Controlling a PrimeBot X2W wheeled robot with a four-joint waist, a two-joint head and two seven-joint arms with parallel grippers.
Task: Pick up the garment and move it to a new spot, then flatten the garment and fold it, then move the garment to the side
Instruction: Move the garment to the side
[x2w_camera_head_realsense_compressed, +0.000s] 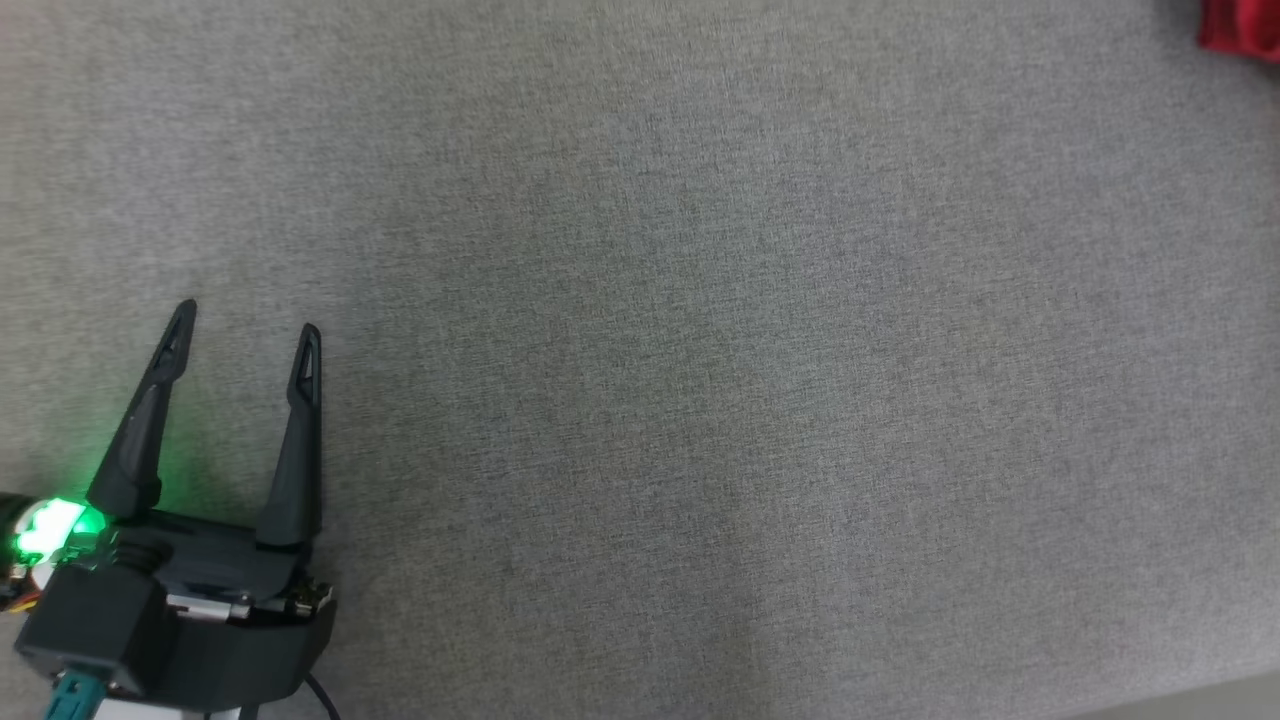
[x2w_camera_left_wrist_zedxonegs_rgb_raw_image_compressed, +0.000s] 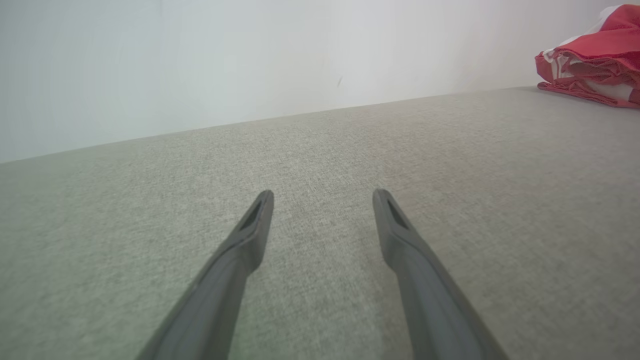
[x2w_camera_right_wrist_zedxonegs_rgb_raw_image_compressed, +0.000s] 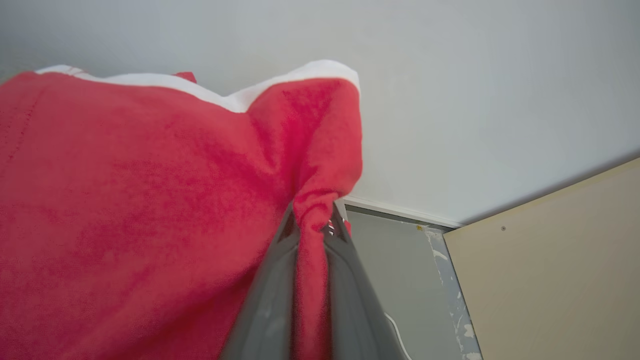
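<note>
The garment is red cloth with white edging. In the right wrist view my right gripper is shut on a pinched fold of it, and the cloth drapes to the left of the fingers. A red corner of the garment peeks in at the head view's top right. From the left wrist it appears as a red and white bundle at the far right of the grey surface. My left gripper stands open and empty at the lower left, its fingers spread above the bare grey fabric, far from the garment.
A wide grey fabric surface spreads under the arms. A pale wall rises behind its far edge. In the right wrist view a beige panel and a grey floor strip lie past the cloth.
</note>
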